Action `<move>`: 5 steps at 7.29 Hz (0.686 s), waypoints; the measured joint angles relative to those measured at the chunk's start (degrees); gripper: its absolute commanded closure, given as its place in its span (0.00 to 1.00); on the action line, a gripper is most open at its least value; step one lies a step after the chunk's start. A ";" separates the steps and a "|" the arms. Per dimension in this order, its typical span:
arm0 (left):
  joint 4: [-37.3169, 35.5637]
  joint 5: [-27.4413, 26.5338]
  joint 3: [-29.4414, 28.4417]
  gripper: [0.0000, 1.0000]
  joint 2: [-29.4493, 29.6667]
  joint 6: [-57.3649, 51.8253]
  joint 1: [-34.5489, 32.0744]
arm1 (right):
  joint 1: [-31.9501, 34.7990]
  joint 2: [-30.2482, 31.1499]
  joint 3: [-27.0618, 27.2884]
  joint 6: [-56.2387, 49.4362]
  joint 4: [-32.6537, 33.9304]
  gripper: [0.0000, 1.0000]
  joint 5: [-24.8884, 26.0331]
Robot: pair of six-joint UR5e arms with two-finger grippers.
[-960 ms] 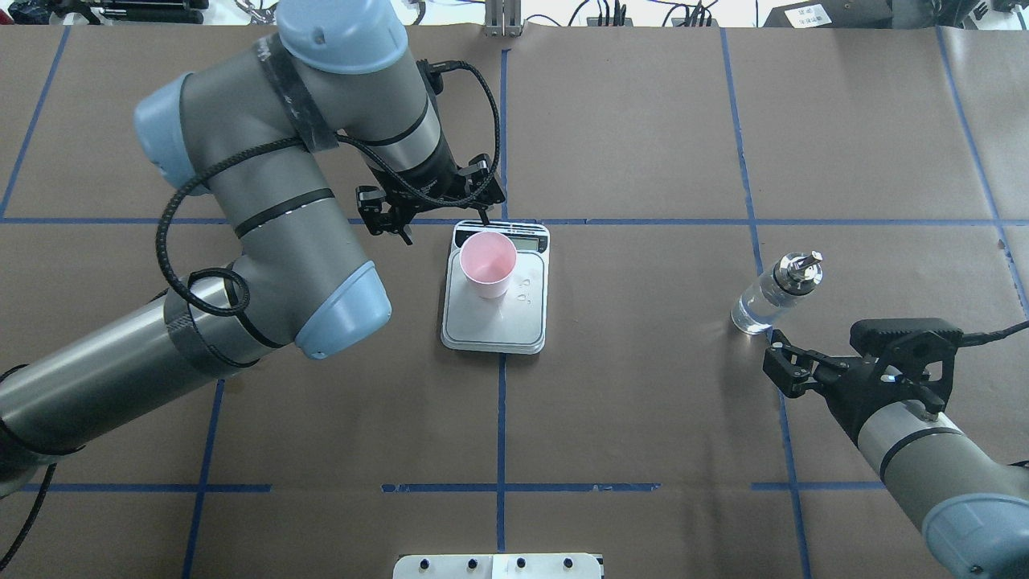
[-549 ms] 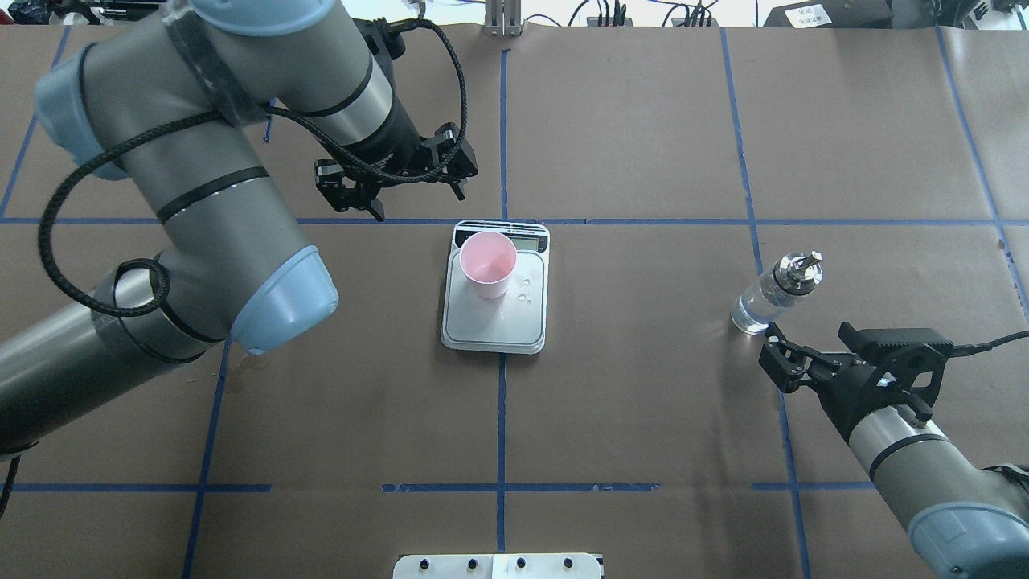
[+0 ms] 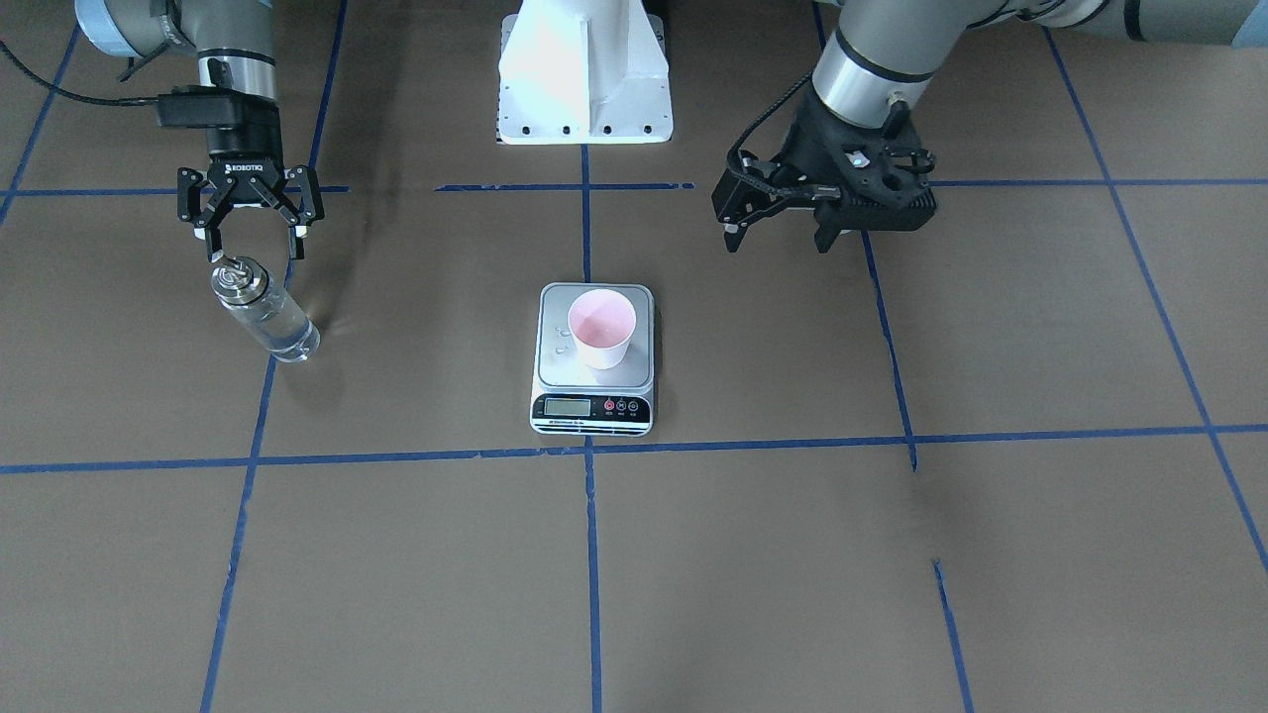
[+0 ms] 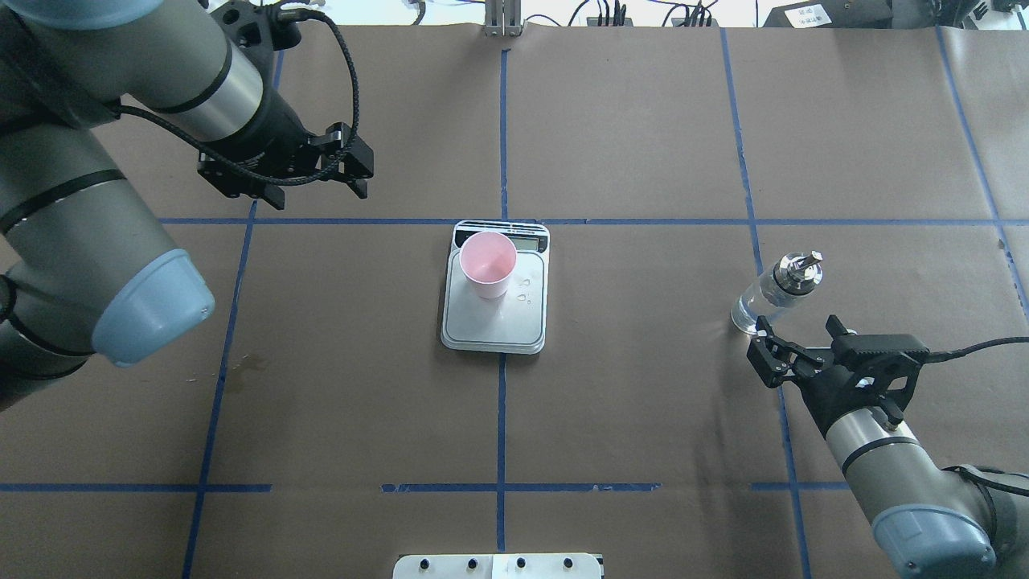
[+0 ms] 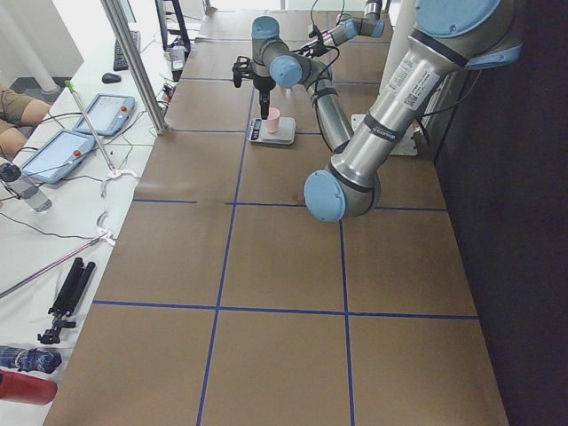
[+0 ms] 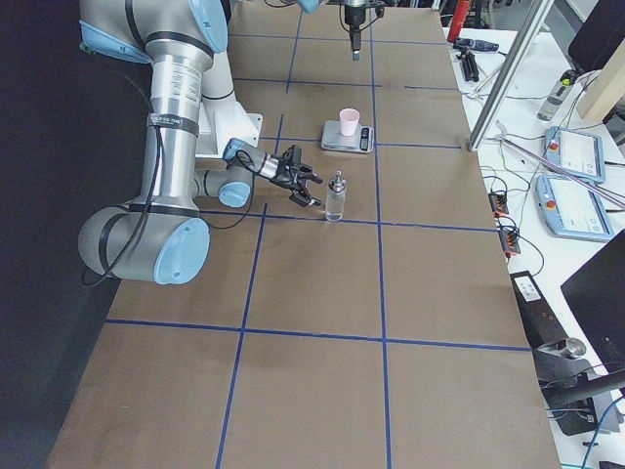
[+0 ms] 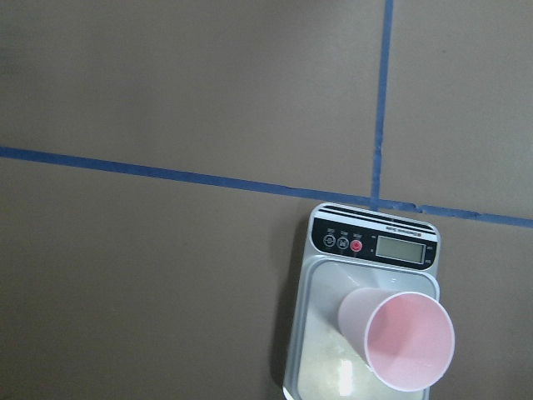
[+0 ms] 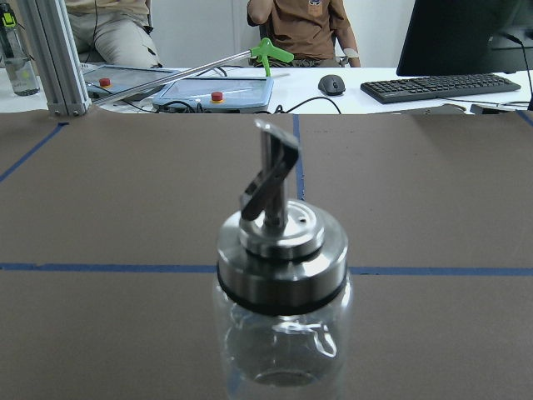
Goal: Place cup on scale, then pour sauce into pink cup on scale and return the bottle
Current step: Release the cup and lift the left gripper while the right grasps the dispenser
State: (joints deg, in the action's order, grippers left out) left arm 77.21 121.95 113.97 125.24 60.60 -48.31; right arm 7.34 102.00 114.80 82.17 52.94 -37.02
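The cup (image 4: 488, 263) sits on the scale (image 4: 494, 322) near the middle of the table (image 4: 643, 402). The bottle (image 4: 772, 293) stands upright toward the right edge. The right gripper (image 3: 255, 246), jaws spread, hovers just beside it. The left gripper (image 4: 317, 189) hangs spread and empty, leftward of the scale.

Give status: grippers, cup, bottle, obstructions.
Left gripper open, empty, away from scale. Right gripper open beside upright bottle, no grasp yet. Cup on scale. Nothing seen between bottle and scale.
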 measured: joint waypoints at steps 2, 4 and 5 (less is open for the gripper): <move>-2.60 -0.23 4.10 0.00 -3.60 -7.60 -2.07 | -0.04 -1.11 -2.28 -0.09 0.01 0.00 2.42; -3.04 -0.30 5.82 0.00 -5.90 -9.98 -3.73 | -0.09 -2.04 -4.46 -0.16 0.04 0.00 3.64; -3.09 -0.31 6.13 0.00 -6.55 -10.23 -4.34 | -0.07 -3.17 -5.63 -0.23 0.07 0.00 3.77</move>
State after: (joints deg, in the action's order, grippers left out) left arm 74.12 121.64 120.11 118.69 50.37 -52.65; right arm 7.27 98.83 109.17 81.95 53.01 -33.25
